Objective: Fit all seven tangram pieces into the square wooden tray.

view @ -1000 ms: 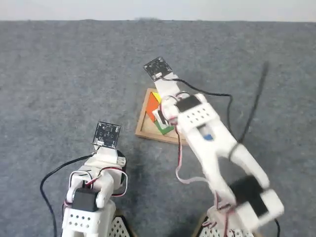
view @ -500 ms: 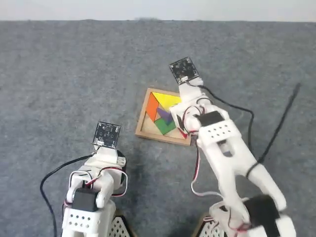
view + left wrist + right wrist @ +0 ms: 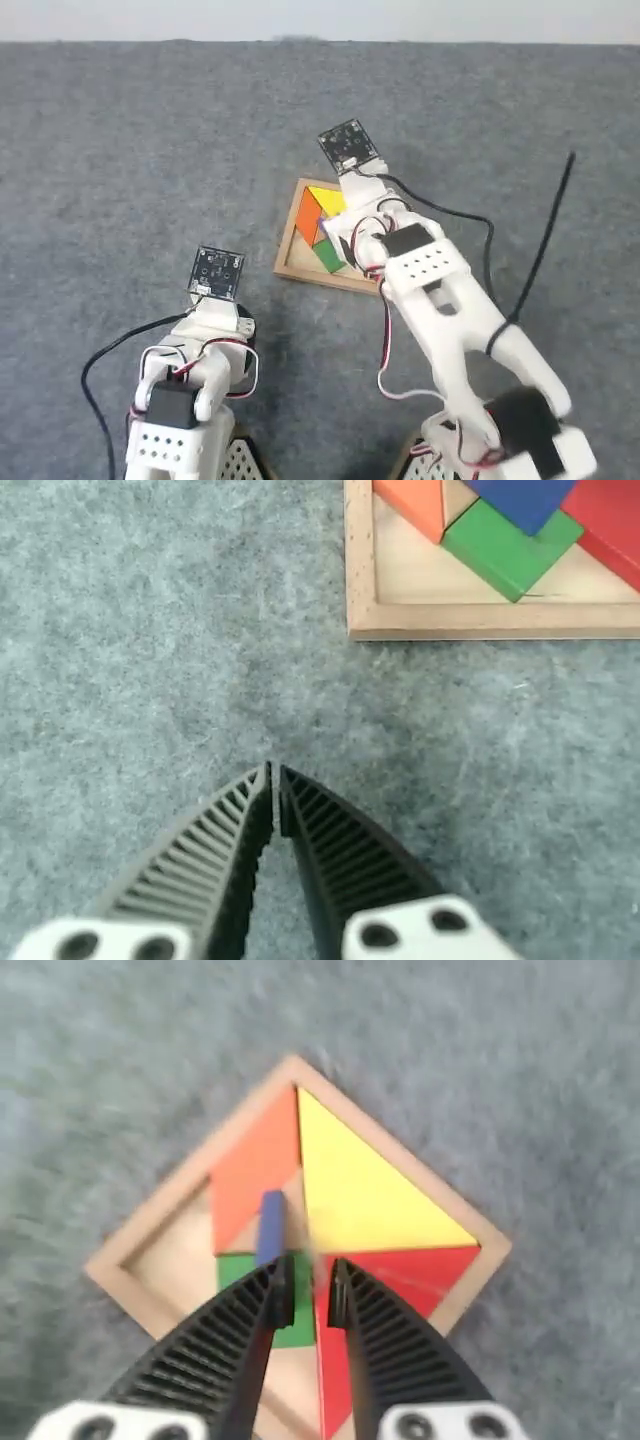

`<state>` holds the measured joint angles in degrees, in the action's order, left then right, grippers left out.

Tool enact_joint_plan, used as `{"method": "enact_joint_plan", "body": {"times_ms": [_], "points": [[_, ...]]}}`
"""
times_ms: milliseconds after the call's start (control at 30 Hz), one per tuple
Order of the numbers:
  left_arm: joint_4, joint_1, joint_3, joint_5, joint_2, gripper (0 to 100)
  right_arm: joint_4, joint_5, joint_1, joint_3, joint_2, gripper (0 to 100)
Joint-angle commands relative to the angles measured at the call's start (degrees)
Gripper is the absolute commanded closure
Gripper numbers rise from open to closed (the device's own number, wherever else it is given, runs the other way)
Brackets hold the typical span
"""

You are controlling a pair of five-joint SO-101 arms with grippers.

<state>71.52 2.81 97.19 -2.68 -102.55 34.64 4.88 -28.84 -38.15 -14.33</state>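
Observation:
The square wooden tray (image 3: 320, 278) lies mid-table with yellow (image 3: 325, 200), orange (image 3: 308, 215) and green (image 3: 328, 258) pieces in it. My right arm (image 3: 410, 260) reaches over it. The right gripper (image 3: 310, 1268) hovers above the tray's middle, its fingers a narrow gap apart with nothing between them. A blue piece (image 3: 270, 1225) stands on edge just beside one fingertip, between the orange piece (image 3: 250, 1165) and the yellow triangle (image 3: 370, 1185). A red piece (image 3: 400, 1270) and the green piece (image 3: 235, 1270) lie under the fingers. My left gripper (image 3: 274, 772) is shut over bare carpet, short of the tray's corner (image 3: 358, 560).
Grey carpet covers the table around the tray. The left arm (image 3: 200, 350) sits folded near the front edge. Black cables trail from both arms, one rising at the right (image 3: 545, 240). Bare wood (image 3: 180, 1260) shows in one corner of the tray.
The right arm swung rightward over the tray, then came partway back to the left, covering the tray's right half again. The left arm has stayed still.

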Motion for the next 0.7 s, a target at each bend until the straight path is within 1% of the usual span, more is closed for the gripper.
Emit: {"method": "enact_joint_plan", "body": {"times_ms": [0,167,233,333,533,600,667], "points": [[0.4,0.1,-0.7,-0.7,-0.7,99,0.9,0.7,-2.5,1.8,-6.2,91.4],[0.4,0.1,-0.7,-0.7,-0.7,99,-4.0,1.0,-5.8,-1.6,-6.9,91.4],[0.4,0.1,-0.7,-0.7,-0.7,99,-4.6,1.0,-6.1,-1.7,-6.6,91.4],[0.4,0.1,-0.7,-0.7,-0.7,99,-4.9,1.0,-5.3,-1.6,-5.6,91.4],[0.4,0.1,-0.7,-0.7,-0.7,99,-4.7,0.9,-0.8,-1.2,-4.7,91.3],[0.4,0.1,-0.7,-0.7,-0.7,99,-3.8,1.0,-0.3,-1.2,-4.8,91.1],[0.4,0.1,-0.7,-0.7,-0.7,99,-2.0,1.0,-1.5,-1.2,-5.0,86.8]]}}
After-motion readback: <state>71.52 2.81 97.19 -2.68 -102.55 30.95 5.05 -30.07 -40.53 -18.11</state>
